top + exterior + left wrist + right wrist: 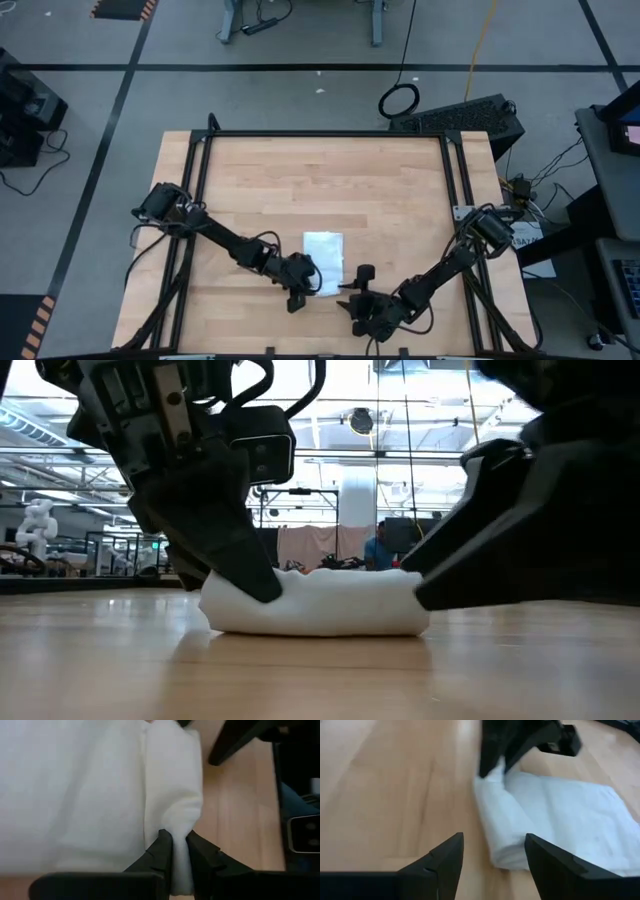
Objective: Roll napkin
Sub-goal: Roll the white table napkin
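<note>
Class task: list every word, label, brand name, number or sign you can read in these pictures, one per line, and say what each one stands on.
No text can be read in any view.
The napkin is plain white with no print.
The wooden table carries no label.
The left gripper and the right gripper show no markings.
A sticker on the equipment right of the table is too small to read.

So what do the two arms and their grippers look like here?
Both are dark, near-black jointed arms with black cables looped along the links. The left gripper and right gripper each end in two matte black, wedge-shaped jaws. No markings are visible.
</note>
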